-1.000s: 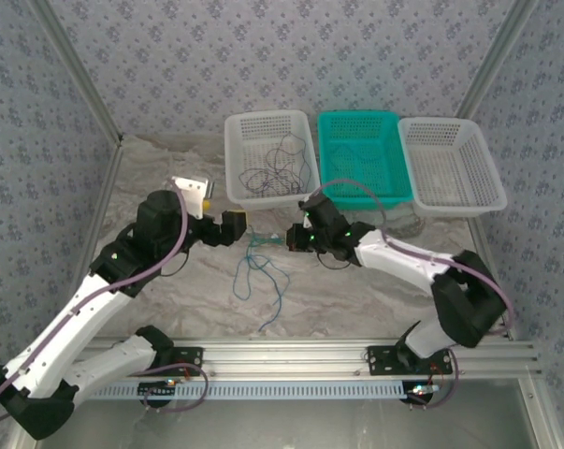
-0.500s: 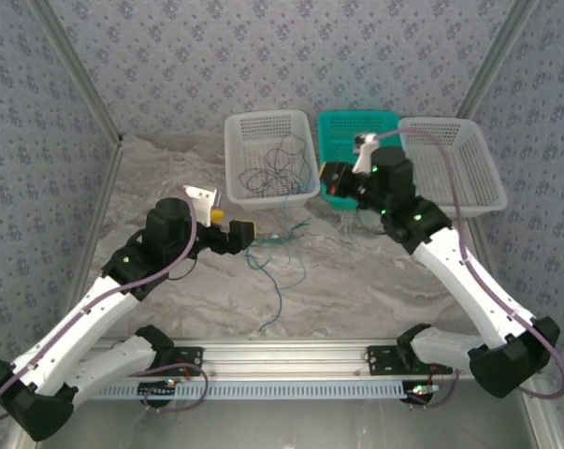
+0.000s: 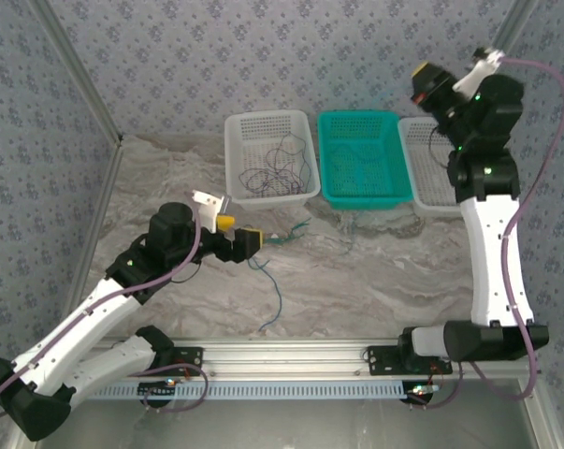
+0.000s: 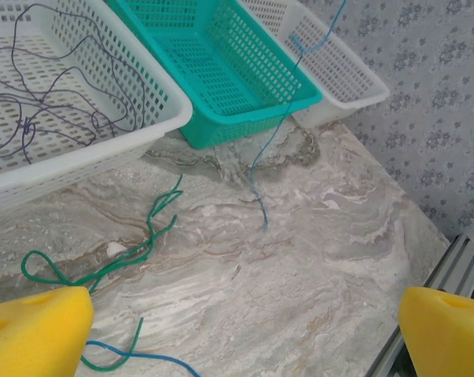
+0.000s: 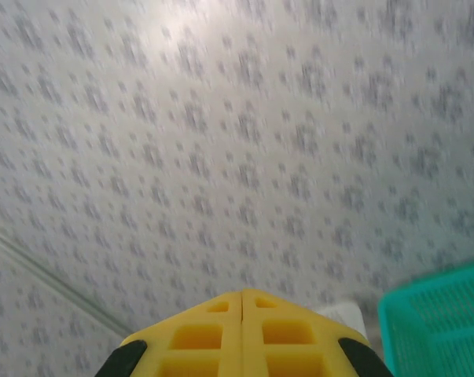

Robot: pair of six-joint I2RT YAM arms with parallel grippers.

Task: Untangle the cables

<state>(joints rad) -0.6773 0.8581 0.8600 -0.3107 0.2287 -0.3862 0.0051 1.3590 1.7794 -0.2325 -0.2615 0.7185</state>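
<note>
Top external: right gripper (image 3: 420, 84) has swung high, jaws pinching the hanging blue cable (image 4: 280, 126) clear of the green cable (image 4: 154, 228), so one strand is freed; left gripper (image 3: 249, 241) waits spread wide.

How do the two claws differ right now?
The left gripper sits low over the table, jaws wide open, holding nothing. The right gripper hovers high above the baskets, jaws shut, apparently on the hanging blue cable. Both have yellow fingers.
</note>
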